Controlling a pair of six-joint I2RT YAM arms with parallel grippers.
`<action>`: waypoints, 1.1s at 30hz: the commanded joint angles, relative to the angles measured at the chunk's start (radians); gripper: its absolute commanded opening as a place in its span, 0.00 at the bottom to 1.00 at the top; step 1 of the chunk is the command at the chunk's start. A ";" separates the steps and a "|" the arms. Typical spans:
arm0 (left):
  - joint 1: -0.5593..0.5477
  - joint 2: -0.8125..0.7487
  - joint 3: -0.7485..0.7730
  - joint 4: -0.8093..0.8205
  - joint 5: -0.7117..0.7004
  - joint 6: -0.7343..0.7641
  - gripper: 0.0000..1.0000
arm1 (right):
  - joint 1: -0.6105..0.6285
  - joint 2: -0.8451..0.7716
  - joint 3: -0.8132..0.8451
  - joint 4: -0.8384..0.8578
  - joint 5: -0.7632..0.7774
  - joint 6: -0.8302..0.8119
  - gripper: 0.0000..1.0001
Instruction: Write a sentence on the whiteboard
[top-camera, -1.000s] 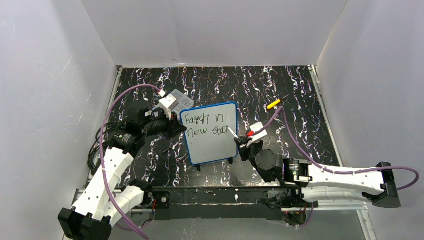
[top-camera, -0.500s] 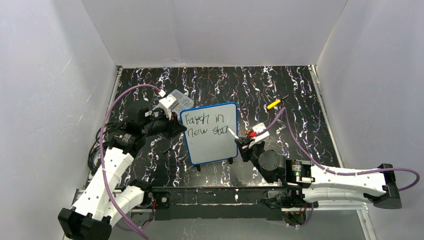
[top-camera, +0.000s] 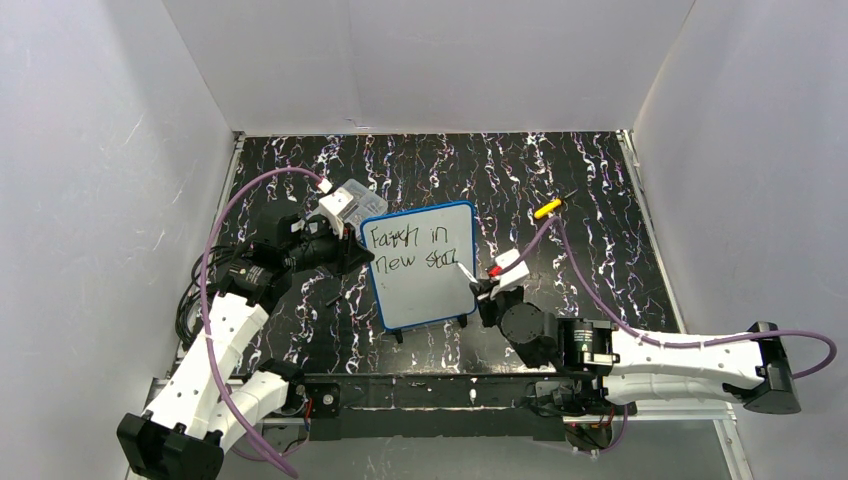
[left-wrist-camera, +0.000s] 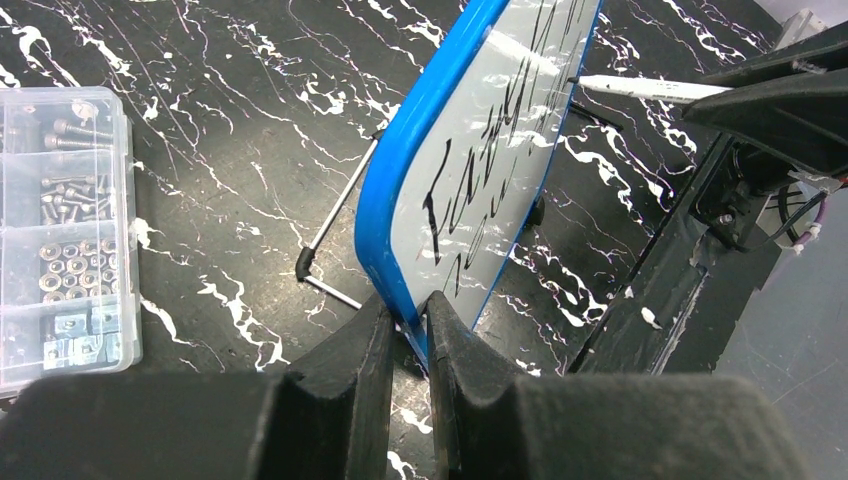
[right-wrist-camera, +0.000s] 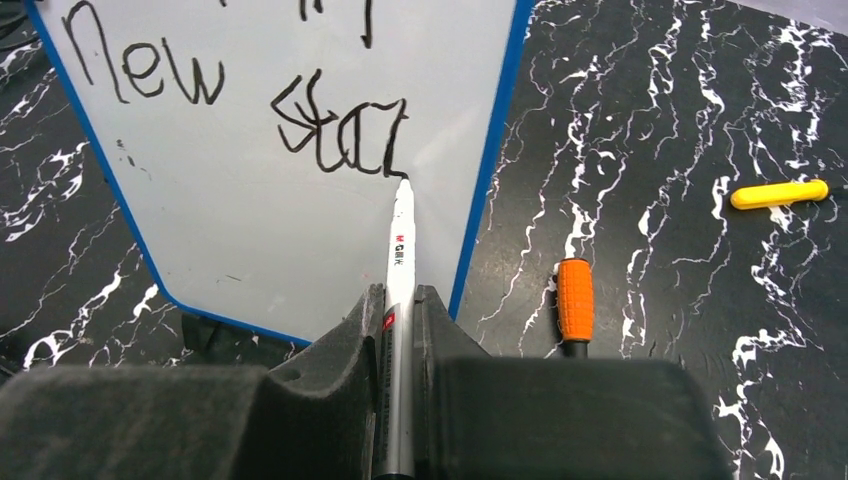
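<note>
The whiteboard, white with a blue frame, stands tilted on the table's near middle. My left gripper is shut on its left frame edge; in the left wrist view the fingertips pinch the blue rim. The sentence runs in two black lines, the lower reading "new" and a partly written word. My right gripper is shut on a white marker. The marker's tip touches the whiteboard at the last stroke's foot, near the right frame.
A clear compartment box of screws and nuts lies left of the board, beside its wire stand. An orange-handled tool lies just right of the board. A yellow piece lies farther back right. White walls enclose the table.
The right gripper has drawn the marker a little down, and a further stroke now ends the lower line. The left arm and the board have stayed put.
</note>
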 joint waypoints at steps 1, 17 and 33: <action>-0.010 0.019 -0.021 -0.079 0.006 0.020 0.00 | -0.007 -0.040 0.032 -0.025 0.111 0.020 0.01; -0.010 0.016 -0.023 -0.079 0.004 0.019 0.00 | -0.007 -0.096 0.004 0.167 -0.006 -0.117 0.01; -0.010 0.015 -0.024 -0.079 0.004 0.019 0.00 | -0.007 -0.012 0.040 0.041 0.080 -0.040 0.01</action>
